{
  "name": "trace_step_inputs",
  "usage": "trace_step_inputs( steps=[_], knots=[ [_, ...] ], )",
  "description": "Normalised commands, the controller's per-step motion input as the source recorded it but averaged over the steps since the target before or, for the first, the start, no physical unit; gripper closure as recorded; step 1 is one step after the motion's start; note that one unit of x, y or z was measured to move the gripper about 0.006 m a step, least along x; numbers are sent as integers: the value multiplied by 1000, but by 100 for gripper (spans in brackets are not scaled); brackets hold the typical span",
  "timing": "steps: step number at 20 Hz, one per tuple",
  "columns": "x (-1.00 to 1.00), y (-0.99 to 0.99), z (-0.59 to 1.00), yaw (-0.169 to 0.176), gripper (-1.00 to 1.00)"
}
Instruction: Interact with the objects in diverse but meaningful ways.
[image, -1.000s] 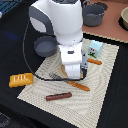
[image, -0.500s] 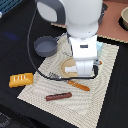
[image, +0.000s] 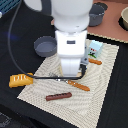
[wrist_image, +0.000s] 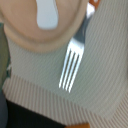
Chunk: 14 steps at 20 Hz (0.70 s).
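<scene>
My gripper (image: 70, 74) hangs over the middle of the striped beige placemat (image: 102, 95); its fingers are hidden behind the white hand. A fork with silver tines and an orange handle (image: 79, 85) lies just below it; the tines are in the middle of the wrist view (wrist_image: 70, 70). The wrist view also shows a white rounded piece (wrist_image: 47, 15) on a tan round disc (wrist_image: 25, 35). A yellow bread-like block (image: 20, 80) lies off the mat at the exterior view's left. A brown sausage stick (image: 59, 96) lies on the mat's near part. A pale blue carton (image: 94, 47) stands at the mat's far side.
A grey saucepan (image: 45, 46) sits on the dark table beside the mat's far left corner. A grey pot (image: 97, 12) and a pale bowl (image: 124, 17) stand at the back right. A second orange piece (image: 95, 62) lies near the carton.
The arm has risen over the mat's middle, now covering about as much of the fork and the mat. The objects have not moved.
</scene>
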Motion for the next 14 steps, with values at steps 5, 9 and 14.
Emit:
trace_step_inputs(
  steps=[5, 9, 14],
  knots=[
    [-1000, -223, -137, 3, -100],
    [-1000, -176, -233, 14, -100],
    [-1000, -115, -294, 23, -100]
  ],
)
